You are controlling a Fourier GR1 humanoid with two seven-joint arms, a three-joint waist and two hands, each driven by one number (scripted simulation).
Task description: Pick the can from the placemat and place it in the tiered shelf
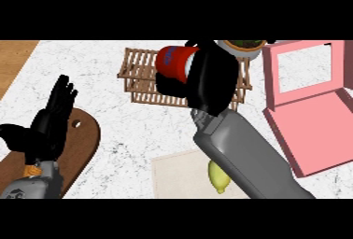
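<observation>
A red can (176, 62) with a blue label and grey top is held over the wooden slatted tiered shelf (141, 77) at the back of the counter. My right hand (207, 79) is curled round the can, hiding its right side. The beige placemat (180, 175) lies near the front, partly under my right forearm. My left hand (52, 119) rests open at the left, fingers up, above a wooden board.
A yellow lemon-like fruit (218, 179) lies on the placemat beside my forearm. A dark wooden cutting board (82, 144) sits at the left. A pink open box (310, 102) stands at the right. A potted plant (243, 45) is behind the shelf.
</observation>
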